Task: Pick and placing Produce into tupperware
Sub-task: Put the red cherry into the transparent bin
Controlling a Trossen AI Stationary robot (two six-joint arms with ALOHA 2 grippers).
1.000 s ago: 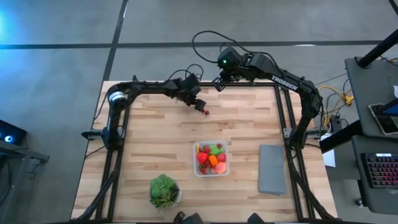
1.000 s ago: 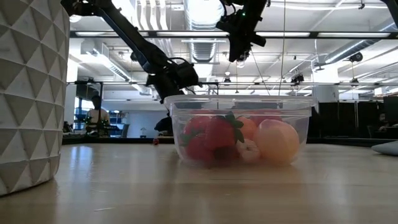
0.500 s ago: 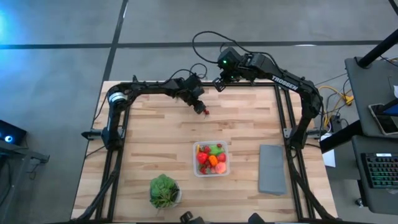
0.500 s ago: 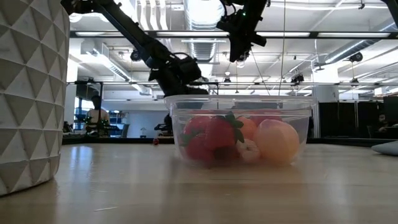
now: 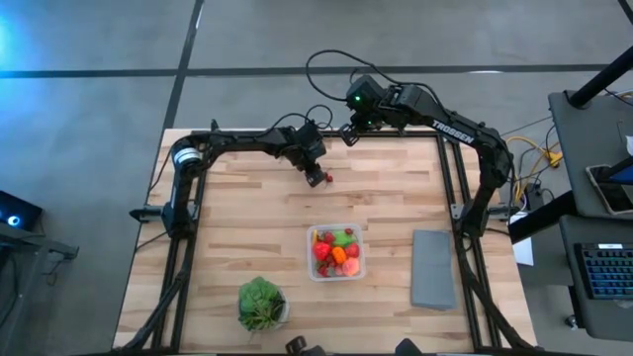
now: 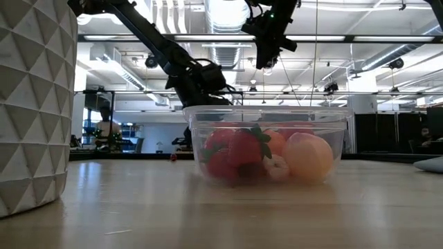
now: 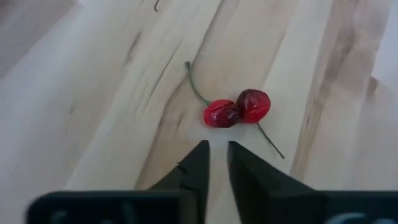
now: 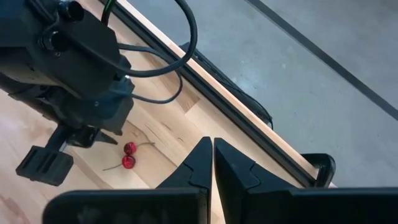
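Produce mostly boxed, one cherry pair loose on a butcher-block table in an open hall with ceiling lights.

The clear tupperware holds red, orange and green produce. From the tupperware, a white pot with a leafy plant sits toward the front-left corner and a grey slab just right. Beyond the tupperware, near the far edge, lies a pair of cherries; the left gripper hovers just short of it, fingers nearly together, holding nothing. The right gripper hangs clenched and empty over the far edge.
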